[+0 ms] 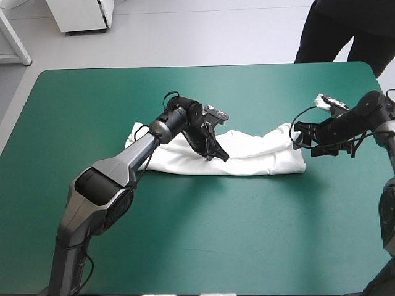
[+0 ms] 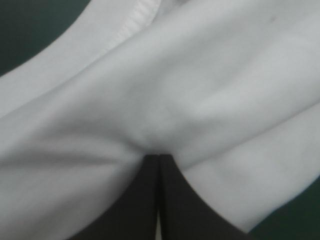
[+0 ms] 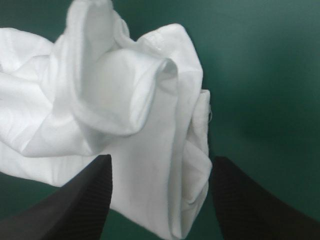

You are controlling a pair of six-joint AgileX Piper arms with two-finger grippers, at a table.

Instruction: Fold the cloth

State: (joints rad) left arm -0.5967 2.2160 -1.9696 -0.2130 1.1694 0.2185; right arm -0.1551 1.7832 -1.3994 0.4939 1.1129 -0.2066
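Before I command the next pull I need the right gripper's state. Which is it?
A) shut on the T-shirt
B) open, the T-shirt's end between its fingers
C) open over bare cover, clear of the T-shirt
B: the right wrist view shows the right gripper with fingers standing apart and the bunched end of the T-shirt between them.

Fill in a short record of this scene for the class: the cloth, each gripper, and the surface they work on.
T-shirt: white, a long crumpled bundle lying across the middle of the table
Left gripper: shut on nothing, over the T-shirt near its middle
Right gripper: open, the T-shirt's end between its black fingers
Table: teal-green cover
Task state: no neat fold yet
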